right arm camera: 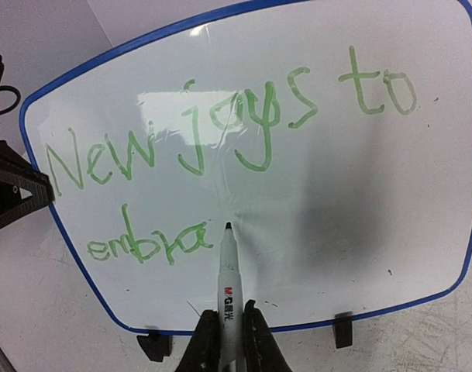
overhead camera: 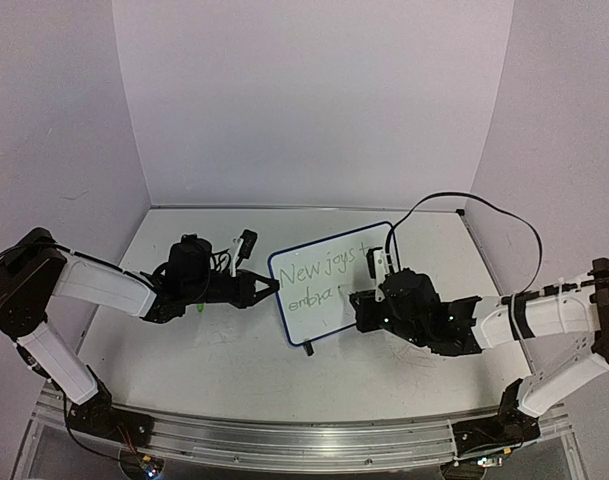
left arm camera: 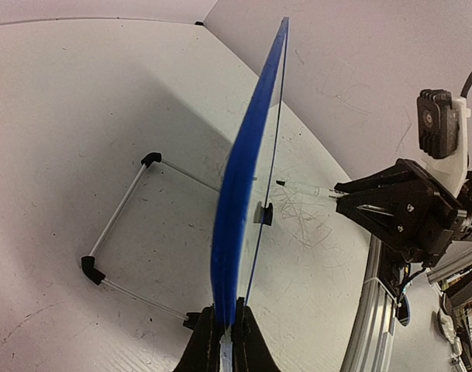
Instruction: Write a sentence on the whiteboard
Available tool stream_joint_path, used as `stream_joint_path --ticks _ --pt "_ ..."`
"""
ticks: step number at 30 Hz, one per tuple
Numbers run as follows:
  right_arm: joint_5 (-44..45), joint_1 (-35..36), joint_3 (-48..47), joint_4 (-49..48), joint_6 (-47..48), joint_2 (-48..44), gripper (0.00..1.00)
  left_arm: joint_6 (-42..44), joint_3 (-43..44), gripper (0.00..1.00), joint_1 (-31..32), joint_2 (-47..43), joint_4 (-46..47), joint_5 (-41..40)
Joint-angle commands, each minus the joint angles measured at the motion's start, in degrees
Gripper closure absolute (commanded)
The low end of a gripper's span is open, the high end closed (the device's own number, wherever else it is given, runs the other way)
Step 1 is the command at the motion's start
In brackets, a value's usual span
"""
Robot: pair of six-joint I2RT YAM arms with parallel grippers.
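Left end effector (left arm camera: 226,319) grips whiteboard (left arm camera: 239,178) by its rim.

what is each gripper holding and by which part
Left gripper: the whiteboard, by its blue side rim. Right gripper: a marker, by the rear of its barrel.

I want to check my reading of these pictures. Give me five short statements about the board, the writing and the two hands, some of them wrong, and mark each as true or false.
1. The right hand holds a marker with its tip at the whiteboard. True.
2. The second line of the sentence is complete. False: it reads only "embra".
3. The left hand is shut on the whiteboard's blue rim. True.
4. The writing is red. False: it is green.
5. The whiteboard lies flat on the table. False: it stands on edge.
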State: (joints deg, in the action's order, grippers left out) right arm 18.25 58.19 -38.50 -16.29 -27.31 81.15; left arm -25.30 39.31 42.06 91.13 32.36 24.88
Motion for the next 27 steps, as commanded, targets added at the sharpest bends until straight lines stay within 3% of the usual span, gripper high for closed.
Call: stream_joint_path --ticks 1,27 --pt "1.48 -0.26 -2.15 -1.55 0.27 1.01 1.0 1.22 0.41 1.0 0.21 -1.1 -3.27 -0.23" --pt "-1.0 0.24 -1.83 -1.57 -0.71 3.96 1.0 1.13 0.86 1.0 0.21 -0.61 -3.27 0.04"
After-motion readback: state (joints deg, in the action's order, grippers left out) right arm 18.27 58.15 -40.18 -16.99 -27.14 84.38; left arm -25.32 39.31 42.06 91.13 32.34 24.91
